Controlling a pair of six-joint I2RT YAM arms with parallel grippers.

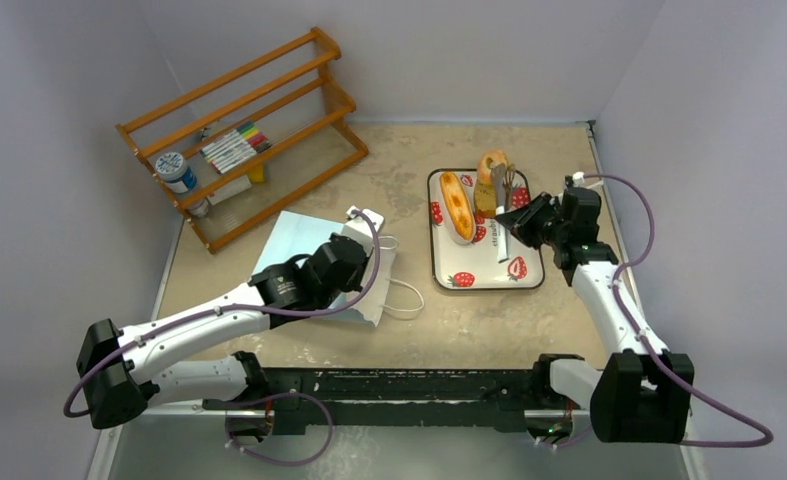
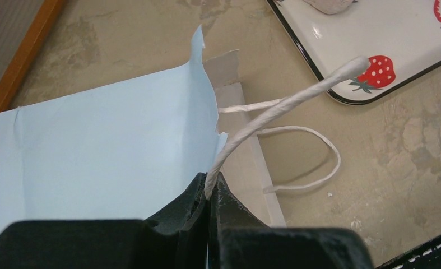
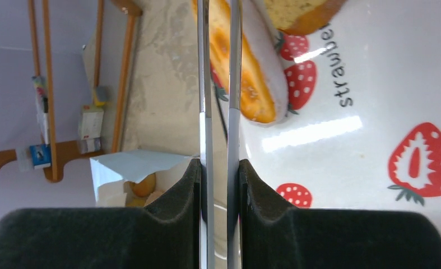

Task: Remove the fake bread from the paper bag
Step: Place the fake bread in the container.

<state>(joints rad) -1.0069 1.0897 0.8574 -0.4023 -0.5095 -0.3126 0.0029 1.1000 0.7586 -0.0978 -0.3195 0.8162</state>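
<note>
- The bag (image 2: 106,129) lies flat on the left of the tabletop (image 1: 489,320), just beside the rack (image 1: 269,130). Its mouth faces the tray (image 1: 489,272), with a bare strip between them.
- The left claw (image 2: 209,188) is pinched together on one string handle (image 2: 279,109), which stands taut. A second handle lies loose.
- The right claw (image 3: 218,168) is clamped on tongs (image 3: 234,67) over the tray's right half.
- Bread: three pieces sit on the tray, including the loaf (image 1: 457,205). At least one orange piece (image 3: 142,185) is inside the bag.
- Open tabletop lies in front of and behind the tray.
</note>
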